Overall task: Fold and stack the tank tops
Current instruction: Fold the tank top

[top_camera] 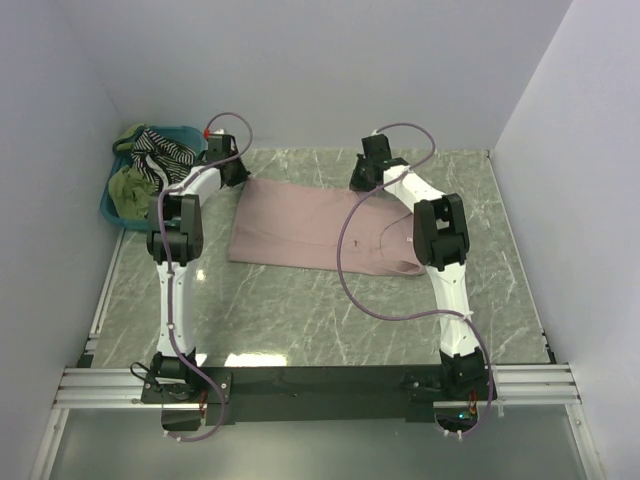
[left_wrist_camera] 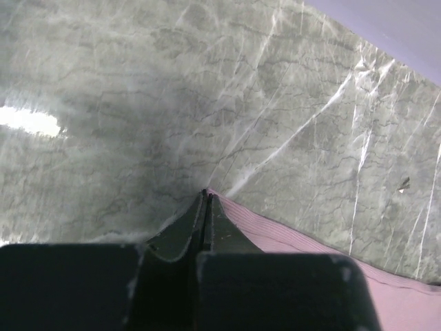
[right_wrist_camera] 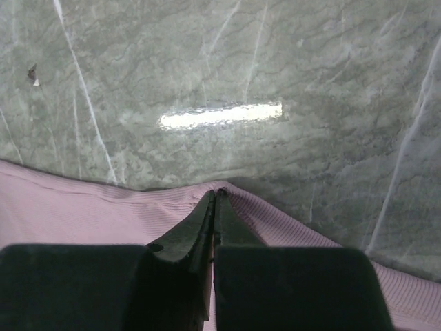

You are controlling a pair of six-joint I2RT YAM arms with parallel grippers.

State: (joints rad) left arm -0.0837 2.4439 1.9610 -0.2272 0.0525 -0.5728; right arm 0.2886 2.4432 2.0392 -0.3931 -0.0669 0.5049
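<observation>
The pink tank top [top_camera: 300, 228] lies spread mid-frame on the marble desk [top_camera: 300, 320]. The left end effector [left_wrist_camera: 207, 200] is clamped on its upper-left corner. The right end effector [right_wrist_camera: 217, 196] is pinched on its upper edge. A striped tank top [top_camera: 165, 150] sits in the teal basket [top_camera: 110, 212] at upper left.

Left arm [top_camera: 178, 225] and right arm [top_camera: 440, 235] stretched forward, elbows raised, wrists pitched down; my left gripper [left_wrist_camera: 206, 194] and right gripper [right_wrist_camera: 218, 193] have fingers [right_wrist_camera: 189, 227] pinched together on the pink tank top [top_camera: 300, 225] edge.
</observation>
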